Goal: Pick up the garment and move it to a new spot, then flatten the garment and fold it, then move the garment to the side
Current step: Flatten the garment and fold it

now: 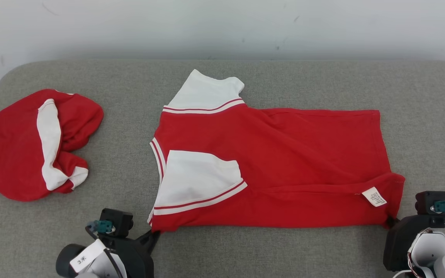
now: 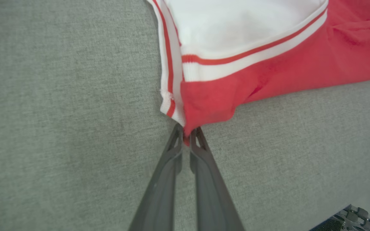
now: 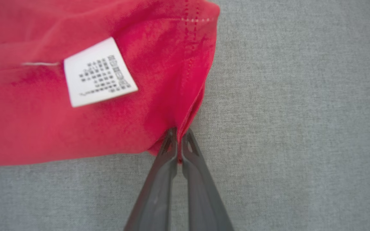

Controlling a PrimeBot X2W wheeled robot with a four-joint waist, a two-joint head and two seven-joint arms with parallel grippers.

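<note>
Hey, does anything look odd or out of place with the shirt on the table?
The label faces out at the near right corner of the shirt, so that edge seems turned over or inside out. Creases cross its middle. Another red garment lies crumpled at the left.

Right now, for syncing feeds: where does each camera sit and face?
Head view: head-mounted, facing down at the red-and-white shirt; both wrists at bottom corners.
Left wrist view: along the left gripper, shut on the shirt's collar-end corner.
Right wrist view: along the right gripper, shut on the hem corner.
Head and right wrist views share the care label.
</note>
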